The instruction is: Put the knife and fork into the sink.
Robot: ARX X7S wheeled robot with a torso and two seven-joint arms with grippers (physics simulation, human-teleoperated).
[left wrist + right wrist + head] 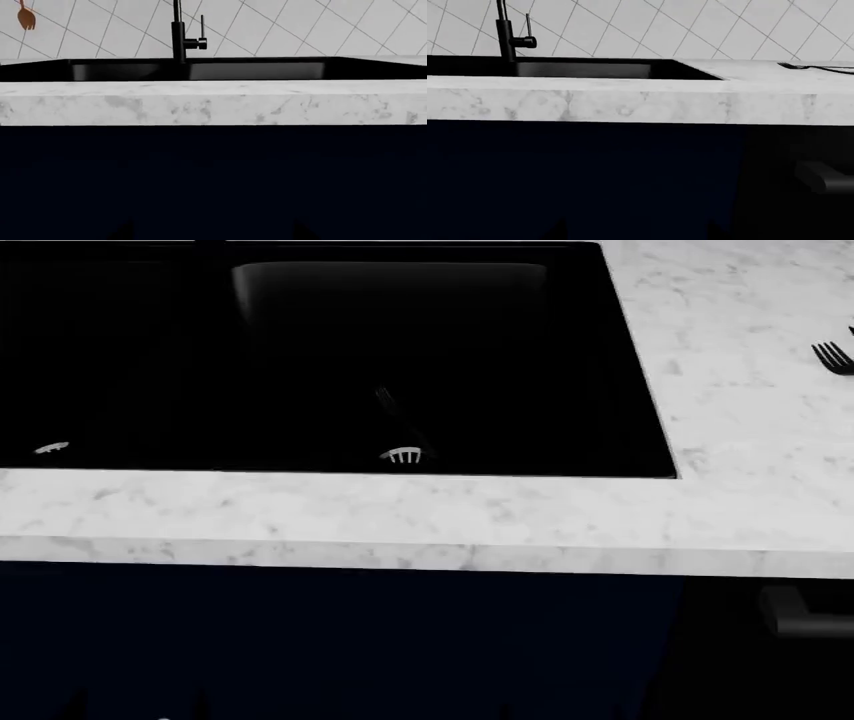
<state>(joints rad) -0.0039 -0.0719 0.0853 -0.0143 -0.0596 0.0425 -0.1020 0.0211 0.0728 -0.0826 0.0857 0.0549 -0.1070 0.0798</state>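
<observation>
A tall black faucet (179, 35) stands before a white diagonal-tiled wall (300, 27); dark navy cabinet fronts (334, 640) are below.

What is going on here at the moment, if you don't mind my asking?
The robot faces a black sink set in a white marble counter, and both grippers are empty, so nothing is being handled. A fork lies on the counter to the right of the sink, only its tines showing at the head view's edge. A dark slim object seems to lie in the basin near the drain strainer, but it is too dark to identify. No knife is clearly visible.
</observation>
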